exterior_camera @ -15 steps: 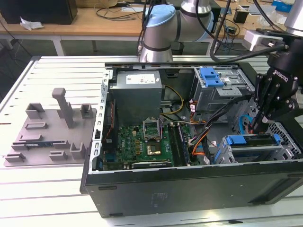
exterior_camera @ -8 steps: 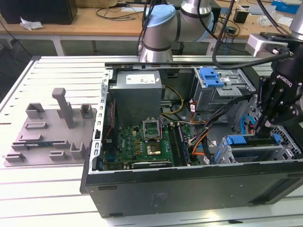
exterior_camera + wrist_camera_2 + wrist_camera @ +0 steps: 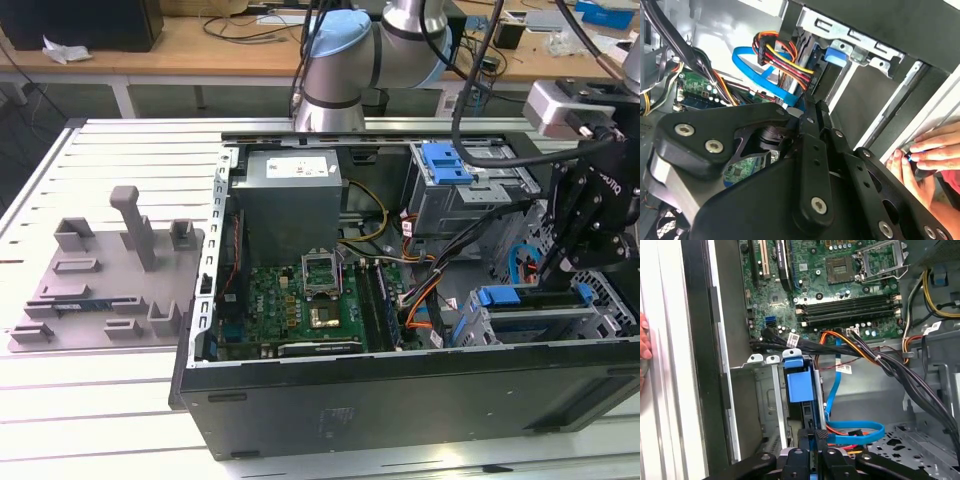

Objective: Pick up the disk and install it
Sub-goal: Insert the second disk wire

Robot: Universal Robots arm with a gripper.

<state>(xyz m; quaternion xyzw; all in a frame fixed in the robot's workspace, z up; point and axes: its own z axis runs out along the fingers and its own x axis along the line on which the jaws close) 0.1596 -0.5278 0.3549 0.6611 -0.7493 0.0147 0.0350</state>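
Observation:
The disk [image 3: 801, 385] sits edge-on in the lower drive cage [image 3: 765, 390] of the open computer case, its blue bracket facing out. In the exterior view the disk [image 3: 510, 297] lies in the cage at the case's right front corner. My black gripper [image 3: 814, 434] stands right behind the disk's rear end. Its fingertips are drawn together with no gap showing, at or very near that end. In the second wrist view the gripper [image 3: 812, 107] narrows to a single tip pointing at the cage. In the exterior view the gripper [image 3: 556, 264] hangs just above the disk.
A person's hands are over the white table outside the case. A blue flat cable [image 3: 855, 432] and black and coloured wire bundles [image 3: 875, 357] run close to the gripper. The case also holds a grey power-supply box [image 3: 290, 195], a motherboard [image 3: 300, 305] and an upper cage [image 3: 450, 170]. A grey fixture [image 3: 110, 280] lies outside it.

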